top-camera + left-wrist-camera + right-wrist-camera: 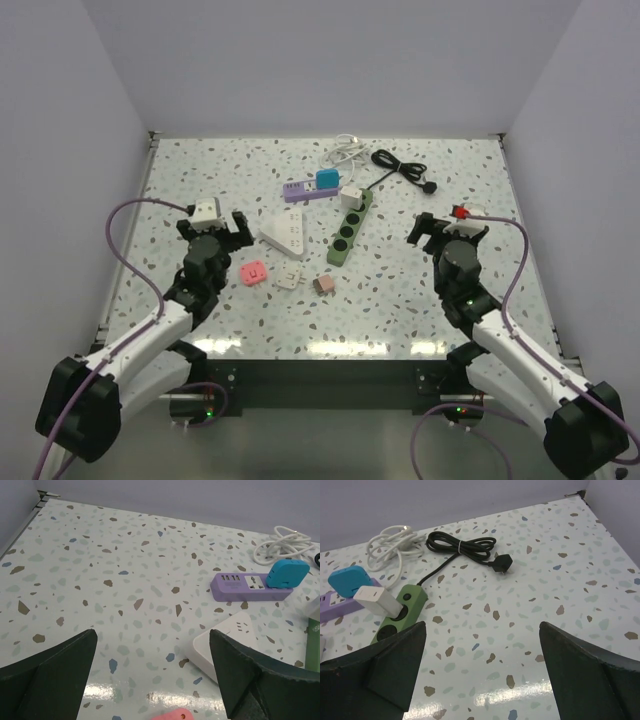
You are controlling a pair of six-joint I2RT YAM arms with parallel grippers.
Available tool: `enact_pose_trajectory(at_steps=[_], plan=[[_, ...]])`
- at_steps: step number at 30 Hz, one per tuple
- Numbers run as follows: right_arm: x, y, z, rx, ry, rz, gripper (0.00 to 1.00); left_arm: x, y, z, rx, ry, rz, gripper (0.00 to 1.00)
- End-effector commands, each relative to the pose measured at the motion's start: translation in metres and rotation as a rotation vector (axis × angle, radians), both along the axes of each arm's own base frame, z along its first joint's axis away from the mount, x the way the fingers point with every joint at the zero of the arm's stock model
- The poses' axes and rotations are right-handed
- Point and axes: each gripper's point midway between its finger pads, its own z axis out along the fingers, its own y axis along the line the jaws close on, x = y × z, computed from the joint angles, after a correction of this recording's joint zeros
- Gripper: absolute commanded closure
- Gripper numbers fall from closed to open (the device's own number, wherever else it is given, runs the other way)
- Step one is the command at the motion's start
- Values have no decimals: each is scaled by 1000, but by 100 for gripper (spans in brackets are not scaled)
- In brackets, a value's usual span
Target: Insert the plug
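Grippers first: my left gripper (213, 232) stands wide open with nothing between its fingers, and my right gripper (447, 228) is spread just as wide, also empty. Both hang over the table (180, 180), well apart from each other. Just right of the left one lies a white strip (283, 236), with a pink block (253, 272) near its front corner. Ahead and to the left I have bare speckled top out to the far left corner. The right one has open room ahead and rightward to the table's edge. The plug (501, 562), black, lies loose on the top, beyond the right gripper and a little left. Its cord (460, 544) is coiled behind it and runs to the green strip (400, 612) at mid-table. A white adapter (376, 600) sits in that strip's far end. Beside it, a purple strip (247, 586) carries a blue adapter (286, 573). Pale walls (300, 60) close the left, far and right sides, and the glossy top throws back light near the front edge.
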Motion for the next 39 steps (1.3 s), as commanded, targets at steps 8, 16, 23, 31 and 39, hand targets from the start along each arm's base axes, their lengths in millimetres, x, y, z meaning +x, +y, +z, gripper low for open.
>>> enact_pose_trajectory(at_steps=[8, 16, 23, 31, 39], plan=[[4, 2, 7, 12, -15, -3, 2, 15, -4, 2, 21, 34, 16, 0], [10, 13, 1, 0, 15, 47, 2, -18, -105, -9, -9, -46, -512, 0], [13, 20, -2, -10, 35, 83, 2, -90, -200, -49, 97, -21, -1007, 3], [12, 23, -1, -9, 33, 97, 2, -112, -237, -77, 168, 53, -1190, 3], [13, 26, 1, -7, 27, 115, 2, -105, -242, -101, 206, 116, -1168, 4]])
